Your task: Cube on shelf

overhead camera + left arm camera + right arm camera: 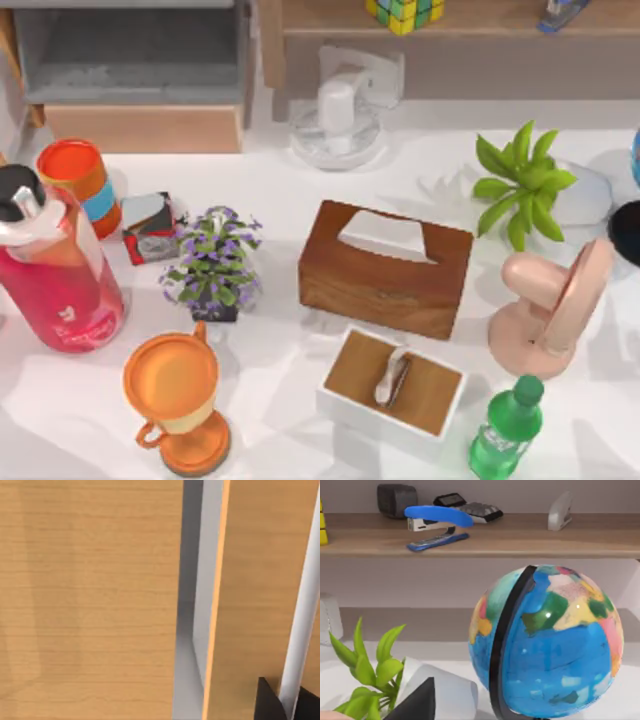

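The cube [404,13] sat on the shelf [480,18] at twelve o'clock, apparently placed; the state of either arm's fingers could not be told.

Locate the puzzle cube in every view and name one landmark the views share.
Top view: the cube sits on the shelf, at the top edge, middle.
Left wrist view: not in it; wooden boards.
Right wrist view: a yellow sliver of it at the shelf's end.
Shared landmark: the blue stapler on the shelf.
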Motion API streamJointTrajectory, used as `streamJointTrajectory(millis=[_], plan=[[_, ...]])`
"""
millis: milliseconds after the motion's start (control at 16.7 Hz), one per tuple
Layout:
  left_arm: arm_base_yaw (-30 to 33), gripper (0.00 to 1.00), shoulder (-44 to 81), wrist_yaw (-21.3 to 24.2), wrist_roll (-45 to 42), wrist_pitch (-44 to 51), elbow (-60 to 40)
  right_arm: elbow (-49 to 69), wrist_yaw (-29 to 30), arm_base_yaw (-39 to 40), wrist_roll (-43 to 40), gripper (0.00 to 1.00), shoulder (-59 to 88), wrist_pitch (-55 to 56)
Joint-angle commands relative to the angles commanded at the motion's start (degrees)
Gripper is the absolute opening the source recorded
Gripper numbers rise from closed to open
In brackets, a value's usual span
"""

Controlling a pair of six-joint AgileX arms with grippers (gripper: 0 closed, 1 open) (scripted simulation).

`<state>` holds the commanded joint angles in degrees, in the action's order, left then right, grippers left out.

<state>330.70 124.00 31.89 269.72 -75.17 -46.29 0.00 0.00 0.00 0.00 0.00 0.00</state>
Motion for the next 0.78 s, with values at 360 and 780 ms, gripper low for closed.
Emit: streamJointTrajectory(millis=[360,780], plan=[[3.01,0.0,3.8,-3.4,0.07,4.77,-9.15,0.0,0.0,0.0,0.0,1.0,0.0,0.0],[3.8,0.0,4.97,-3.76,0.46,6.13,-11.18,0.0,0.0,0.0,0.0,1.0,0.0,0.0]])
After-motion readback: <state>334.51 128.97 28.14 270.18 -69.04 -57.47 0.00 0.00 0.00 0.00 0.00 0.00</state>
